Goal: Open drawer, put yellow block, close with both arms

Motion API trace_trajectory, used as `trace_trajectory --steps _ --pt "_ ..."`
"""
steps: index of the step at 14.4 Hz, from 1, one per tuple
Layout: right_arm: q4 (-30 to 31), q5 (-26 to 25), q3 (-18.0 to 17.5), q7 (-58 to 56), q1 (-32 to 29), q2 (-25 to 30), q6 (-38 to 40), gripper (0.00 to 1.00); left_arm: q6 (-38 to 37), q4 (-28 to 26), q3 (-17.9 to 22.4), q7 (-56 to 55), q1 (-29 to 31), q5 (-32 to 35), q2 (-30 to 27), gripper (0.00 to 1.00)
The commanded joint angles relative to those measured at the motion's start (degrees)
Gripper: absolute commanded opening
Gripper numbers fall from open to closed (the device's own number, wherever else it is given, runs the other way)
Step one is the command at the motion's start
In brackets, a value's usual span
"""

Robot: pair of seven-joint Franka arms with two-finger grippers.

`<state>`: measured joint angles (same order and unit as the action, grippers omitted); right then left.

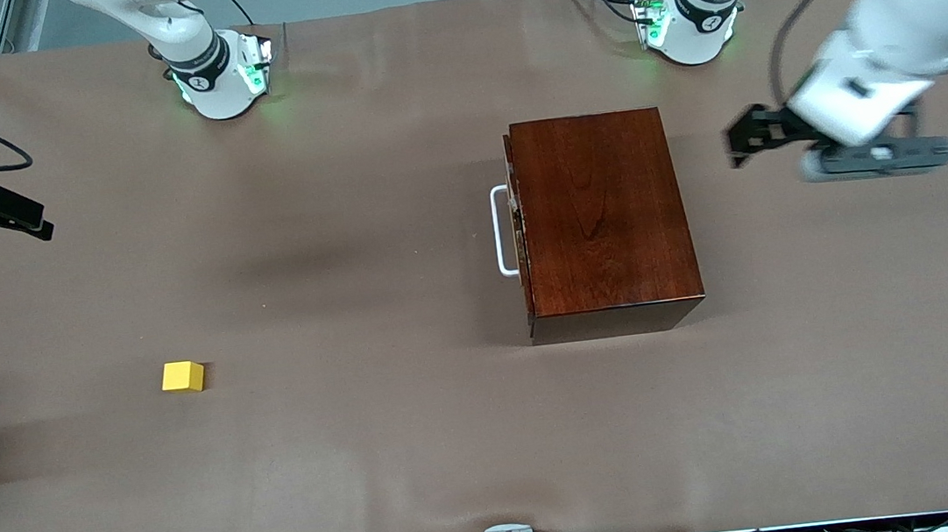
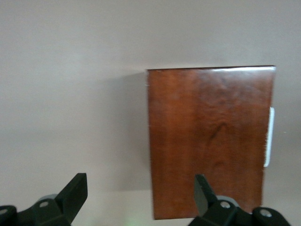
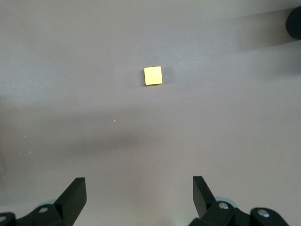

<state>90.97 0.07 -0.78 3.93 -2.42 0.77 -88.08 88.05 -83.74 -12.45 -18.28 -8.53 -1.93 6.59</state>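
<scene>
The scene is evenly and brightly lit from overhead, and the brown table (image 1: 423, 448) is rendered with soft, diffuse shadows rather than hard ones. A broad faint shadow is cast on the cloth beside the handle (image 1: 503, 231) of the wooden box (image 1: 600, 209), and a thin dark one beside the yellow block (image 1: 182, 376). Pale streaks of glare are seen on the glossy box top, strongest along 1 edge in the left wrist view. Green light is spilled around both arm bases. The left gripper (image 1: 747, 138) is smeared by motion blur. Both wrist views are washed out and slightly soft.
</scene>
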Motion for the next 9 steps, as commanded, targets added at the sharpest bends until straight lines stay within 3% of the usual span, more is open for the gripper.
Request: trace_trajectory --steps 1,5,9 --pt "-0.79 -0.25 -0.53 0.64 -0.57 -0.42 0.28 1.00 -0.60 4.63 -2.14 -8.57 -5.51 -0.62 3.68 1.00" --pt "-0.79 -0.25 -0.53 0.64 -0.39 -0.42 0.28 1.00 0.19 11.40 -1.53 -23.80 -19.39 -0.18 12.28 1.00" --pt "-0.79 -0.25 -0.53 0.64 -0.48 -0.51 0.28 1.00 7.03 12.64 -0.65 -34.34 -28.37 0.26 17.83 1.00"
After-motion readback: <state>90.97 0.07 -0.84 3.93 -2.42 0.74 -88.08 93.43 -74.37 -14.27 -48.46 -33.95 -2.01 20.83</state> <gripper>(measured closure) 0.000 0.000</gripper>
